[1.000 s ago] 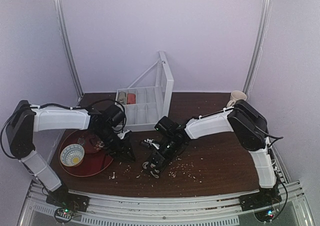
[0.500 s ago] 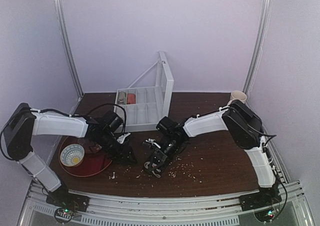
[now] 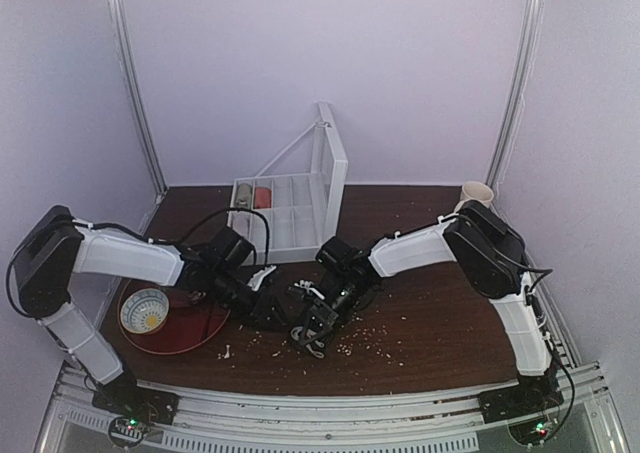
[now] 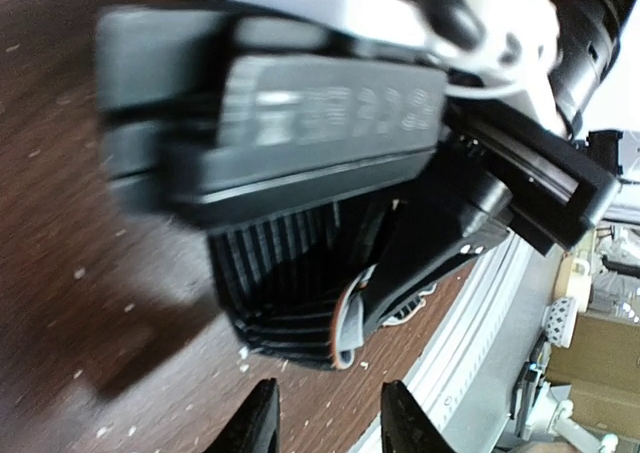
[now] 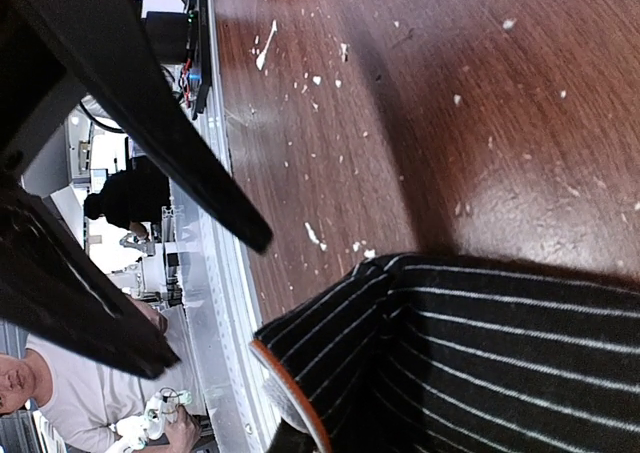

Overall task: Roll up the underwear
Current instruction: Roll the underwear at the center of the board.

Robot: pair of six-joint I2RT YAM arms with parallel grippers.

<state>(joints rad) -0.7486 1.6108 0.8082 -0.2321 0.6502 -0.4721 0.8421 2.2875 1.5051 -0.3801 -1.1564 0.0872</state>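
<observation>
While the left gripper (image 4: 333, 425) sits spread with nothing between its fingers, the striped underwear (image 4: 285, 273) lies bunched up just past it, mid-counter (image 3: 430, 323). The right gripper (image 3: 310, 328) is pressed together right at the fabric; can't tell if it's pinching any.

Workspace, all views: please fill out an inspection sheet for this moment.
Surface: brown wooden table, strewn with pale crumbs.
Job's things: the underwear, black with pinstripes, bunched between the two grippers.
Clutter: patterned bowl on red tray; clear compartment box, lid up; pale cup.
Grippers: left gripper open, nothing between its fingers; right gripper shut on the underwear.
Cables: black cable looped over the left arm.
Surroundings: lilac walls; person beyond the table edge.
</observation>
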